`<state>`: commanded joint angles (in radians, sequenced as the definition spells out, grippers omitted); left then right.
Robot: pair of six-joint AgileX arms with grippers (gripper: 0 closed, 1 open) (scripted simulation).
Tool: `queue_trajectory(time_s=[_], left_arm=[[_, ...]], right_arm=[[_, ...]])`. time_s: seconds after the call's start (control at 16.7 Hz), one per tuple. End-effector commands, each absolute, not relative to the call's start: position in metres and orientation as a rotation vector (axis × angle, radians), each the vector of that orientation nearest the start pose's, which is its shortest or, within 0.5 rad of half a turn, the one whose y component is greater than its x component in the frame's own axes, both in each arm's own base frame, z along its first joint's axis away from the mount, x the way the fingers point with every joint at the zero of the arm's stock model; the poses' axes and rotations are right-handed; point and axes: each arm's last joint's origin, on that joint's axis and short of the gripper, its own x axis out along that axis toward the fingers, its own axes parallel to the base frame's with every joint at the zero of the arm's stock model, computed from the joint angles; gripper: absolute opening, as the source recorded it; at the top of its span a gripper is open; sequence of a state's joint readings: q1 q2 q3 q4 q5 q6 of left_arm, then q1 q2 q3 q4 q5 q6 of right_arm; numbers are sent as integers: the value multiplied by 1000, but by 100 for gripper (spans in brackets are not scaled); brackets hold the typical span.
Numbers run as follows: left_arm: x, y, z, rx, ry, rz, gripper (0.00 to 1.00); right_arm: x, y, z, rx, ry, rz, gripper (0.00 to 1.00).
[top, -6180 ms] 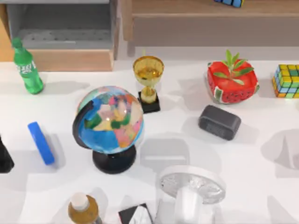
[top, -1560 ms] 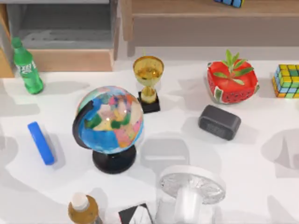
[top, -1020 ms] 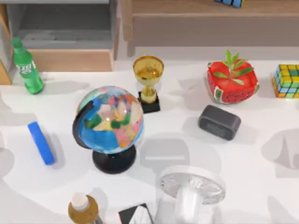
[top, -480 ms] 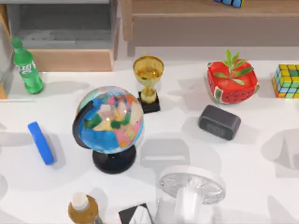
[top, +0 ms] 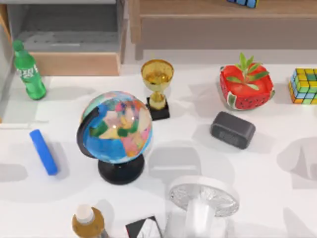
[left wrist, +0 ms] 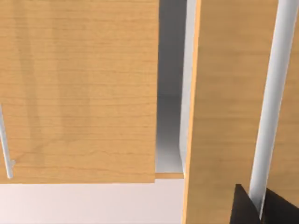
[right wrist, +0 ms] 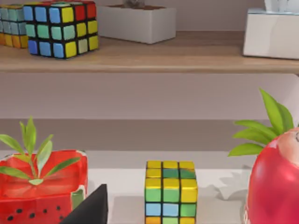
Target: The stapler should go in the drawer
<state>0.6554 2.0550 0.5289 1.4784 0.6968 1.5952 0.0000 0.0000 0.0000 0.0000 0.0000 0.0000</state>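
The stapler [top: 43,151], a bright blue bar, lies flat on the white table at the left, apart from the globe. The drawer [top: 74,63] stands at the back left, with a tan front and a grey inside [top: 69,29]. In the left wrist view my left gripper [left wrist: 259,207] is shut on a white bar handle [left wrist: 275,93] fixed to a tan wooden front [left wrist: 219,116]. Its dark fingertips [left wrist: 242,209] press on both sides of the bar. A dark part of my right gripper [right wrist: 91,207] hangs near the table's right side, facing the shelf.
A green bottle [top: 28,70] stands before the drawer. A globe [top: 116,130], gold trophy [top: 157,89], watermelon planter [top: 246,87], dark grey block [top: 233,130], colour cube [top: 304,85], white fan [top: 203,201] and brown bottle [top: 88,222] crowd the table. A brown shelf [top: 223,10] runs along the back.
At the top view's left edge the tan wooden piece has slid toward the near side, uncovering a grey strip with a thin pale line. The stapler has not moved.
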Motion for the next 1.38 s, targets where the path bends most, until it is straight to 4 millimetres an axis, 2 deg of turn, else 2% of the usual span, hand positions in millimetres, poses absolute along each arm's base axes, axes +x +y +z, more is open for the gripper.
queue_trajectory(time_s=[0.12,0.36,1.14,1.38], left_arm=[[246,175,87,1555,6,-34,0],[245,175,88,1556,5,-33,0],[245,175,88,1556,5,-33,98],[245,175,88,1556,5,-33,100]], right_arm=[[106,-1,160,0,0,0,100],[106,-1,160,0,0,0,100],[106,-1,160,0,0,0,100],[106,-1,160,0,0,0,100]])
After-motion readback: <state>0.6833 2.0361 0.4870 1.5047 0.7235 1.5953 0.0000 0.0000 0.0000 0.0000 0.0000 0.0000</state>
